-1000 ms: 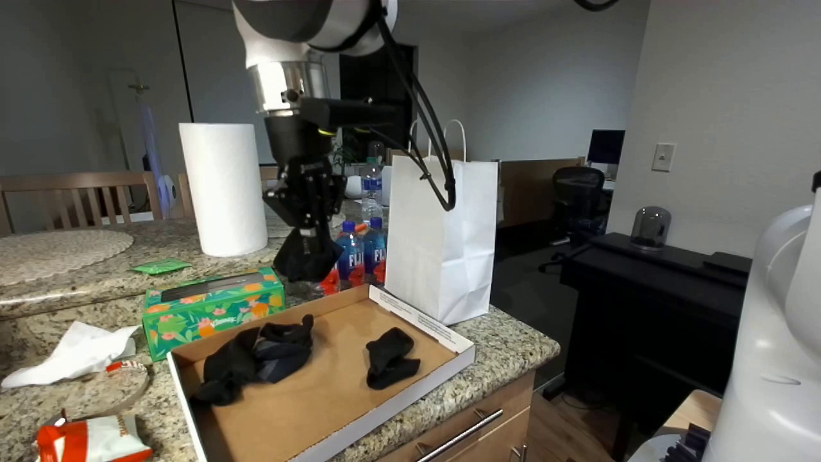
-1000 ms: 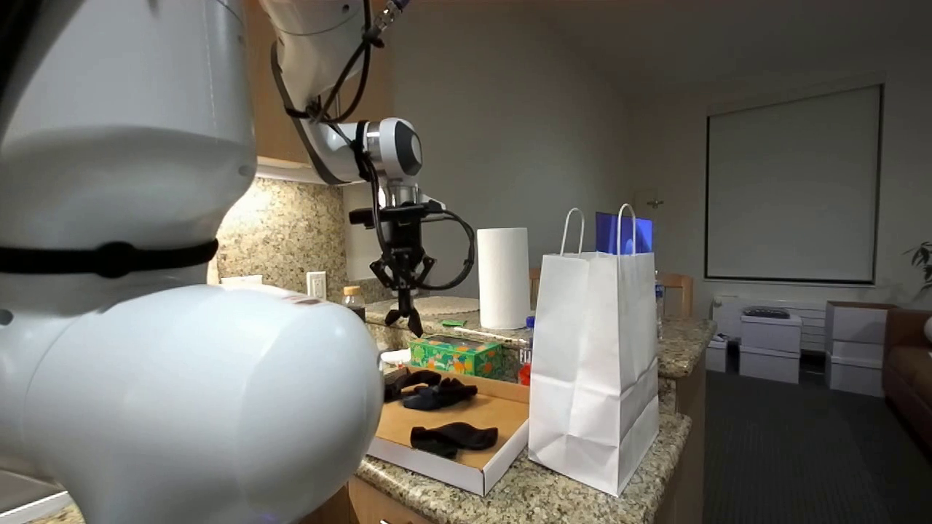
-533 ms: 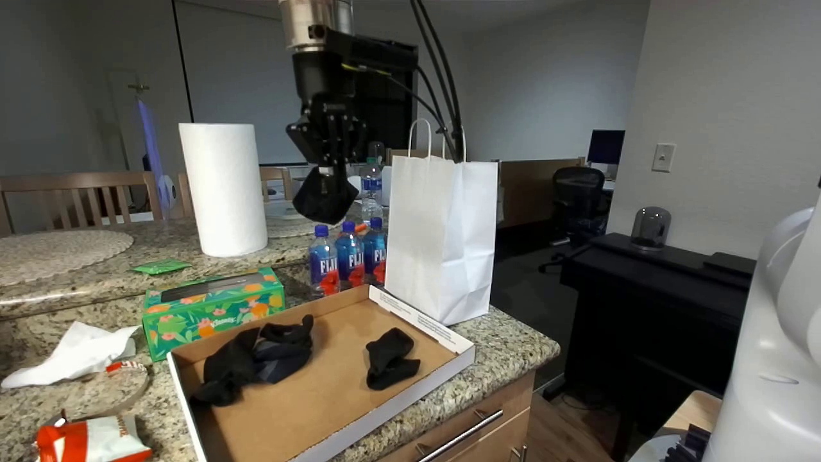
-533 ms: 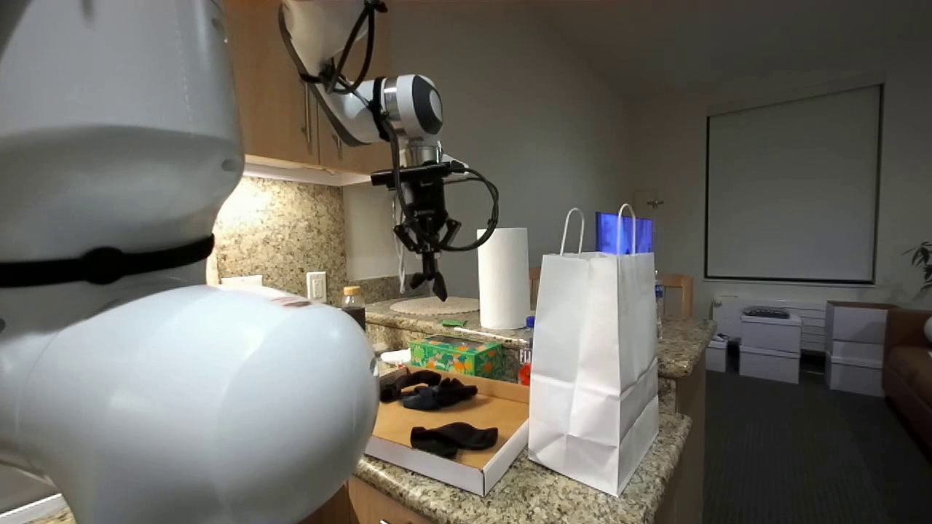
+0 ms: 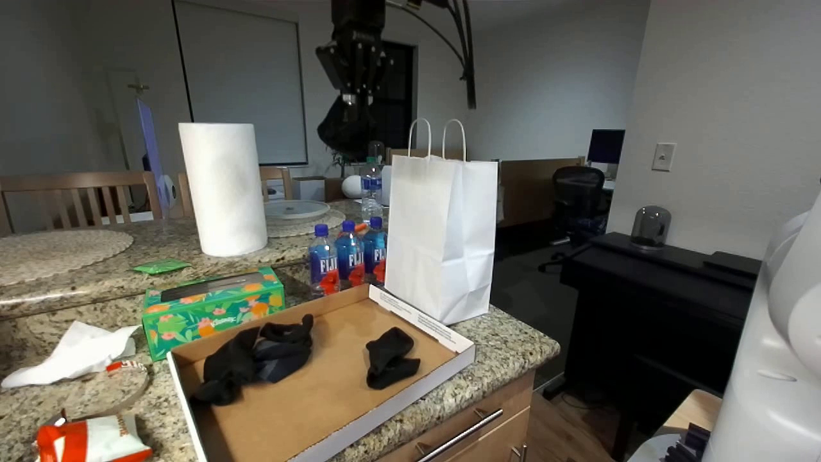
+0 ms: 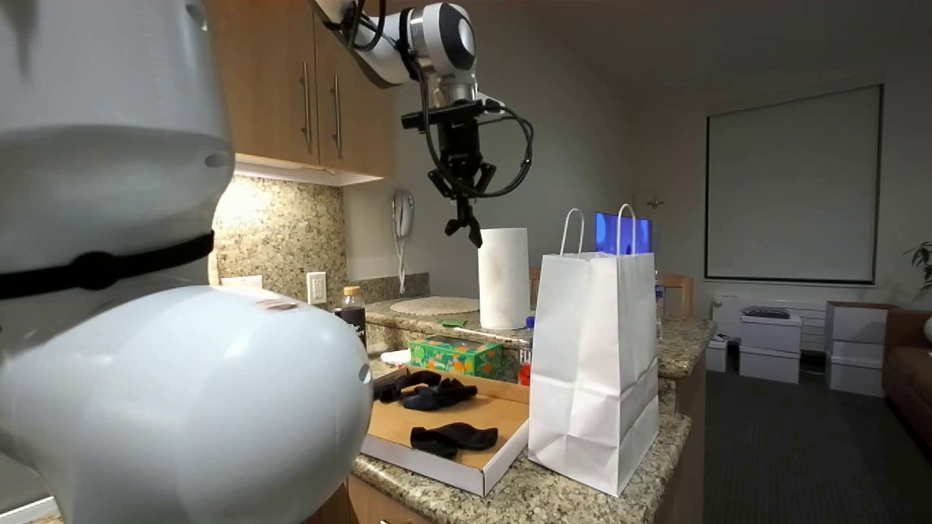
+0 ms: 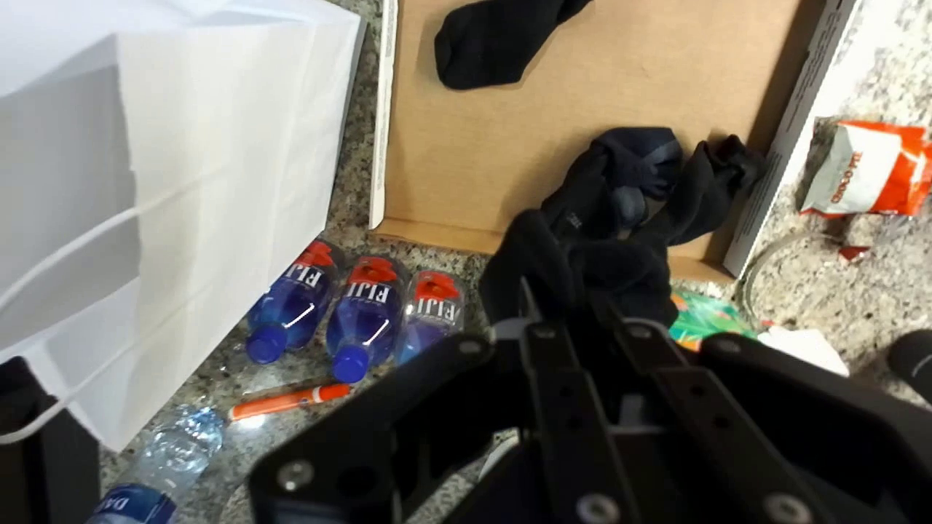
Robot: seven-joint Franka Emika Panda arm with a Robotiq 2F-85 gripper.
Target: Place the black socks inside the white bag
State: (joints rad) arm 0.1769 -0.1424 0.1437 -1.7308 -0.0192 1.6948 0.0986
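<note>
Black sock (image 5: 344,131) pinched in pincer (image 6: 464,213), higher than before (white bag (image 5: 439,237) unmoved).

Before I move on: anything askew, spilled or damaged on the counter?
Only litter: a crumpled white paper, probably a tissue, lies loose near the green tissue box, looking discarded rather than placed. No spill or damage shows. The white bag stands upright; the black socks in the cardboard tray are just rumpled.

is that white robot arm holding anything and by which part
A bunched black fabric sock, pinched in the black two-fingered pincer, fabric showing on either side; whether by toe, heel or cuff cannot be told.
</note>
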